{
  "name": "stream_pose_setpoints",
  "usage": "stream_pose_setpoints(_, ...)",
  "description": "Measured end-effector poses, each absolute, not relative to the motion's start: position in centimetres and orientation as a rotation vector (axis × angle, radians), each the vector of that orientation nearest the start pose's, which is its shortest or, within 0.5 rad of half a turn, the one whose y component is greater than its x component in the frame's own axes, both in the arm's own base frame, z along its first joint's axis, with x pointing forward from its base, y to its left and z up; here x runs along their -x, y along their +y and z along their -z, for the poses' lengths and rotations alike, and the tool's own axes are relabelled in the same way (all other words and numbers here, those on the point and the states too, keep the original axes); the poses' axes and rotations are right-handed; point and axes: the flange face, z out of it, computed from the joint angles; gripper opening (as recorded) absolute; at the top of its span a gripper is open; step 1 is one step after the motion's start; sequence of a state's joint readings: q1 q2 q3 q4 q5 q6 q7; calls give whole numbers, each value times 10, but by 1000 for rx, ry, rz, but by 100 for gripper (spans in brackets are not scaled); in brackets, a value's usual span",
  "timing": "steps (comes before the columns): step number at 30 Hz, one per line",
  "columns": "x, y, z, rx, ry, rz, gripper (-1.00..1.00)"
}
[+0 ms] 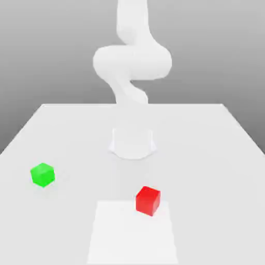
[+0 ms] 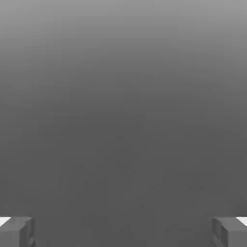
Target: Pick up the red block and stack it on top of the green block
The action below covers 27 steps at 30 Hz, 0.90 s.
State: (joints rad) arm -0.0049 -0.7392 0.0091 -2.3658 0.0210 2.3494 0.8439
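Red block (image 1: 148, 201) apparently rests apart from green block (image 1: 43, 175).

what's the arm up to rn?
Nothing is being handled yet. The pincer stands open and empty. The red block sits at the far edge of the pale patch in front of the arm, and the green block is apart from it, toward the exterior view's left. Both rest on the table; the stack isn't made.
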Motion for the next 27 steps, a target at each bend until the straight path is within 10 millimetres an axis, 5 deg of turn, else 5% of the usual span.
stream_pose_setpoints(4,-407,12,-562,2467,1256,709,0)
stream_pose_setpoints(9,-414,25,-436,2489,1450,463,0)
stream_pose_setpoints(12,-399,33,-361,2501,1580,315,0)
stream_pose_setpoints(18,-340,41,-210,2515,1853,37,0)
stream_pose_setpoints(23,-330,42,-155,2512,1884,1,0)
stream_pose_setpoints(24,-329,43,-148,2512,1884,0,-100)
stream_pose_setpoints(27,-329,43,-148,2512,1884,1,-100)
